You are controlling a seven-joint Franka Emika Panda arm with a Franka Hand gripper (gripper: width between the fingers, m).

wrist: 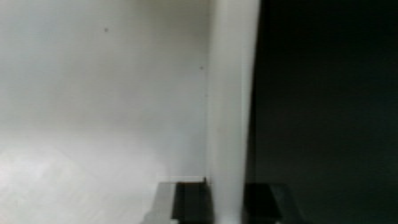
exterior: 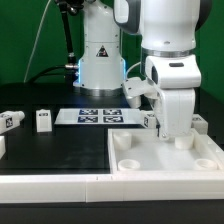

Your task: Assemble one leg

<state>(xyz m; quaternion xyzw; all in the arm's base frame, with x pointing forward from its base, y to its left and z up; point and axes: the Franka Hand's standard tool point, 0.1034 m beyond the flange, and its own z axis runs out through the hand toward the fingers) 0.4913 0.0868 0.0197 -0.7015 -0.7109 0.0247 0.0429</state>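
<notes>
The fingers point(wrist: 189, 206) close on the tabletop's rim, a white strip running straight out between the dark pads in the wrist view. In the exterior view the gripper point(exterior: 172, 138) hangs low over the far edge of the square tabletop point(exterior: 200, 160). Two legs point(exterior: 43, 120) stand on the bench point(exterior: 40, 145), at the exterior view's left of the marker board point(exterior: 100, 116).

Exterior view: set low, near counter point(exterior: 70, 140) height, facing the arm point(exterior: 170, 60) at close range. Wrist view: pressed very near a white surface point(wrist: 107, 100), blurred; overlap between the 2 views unclear.
</notes>
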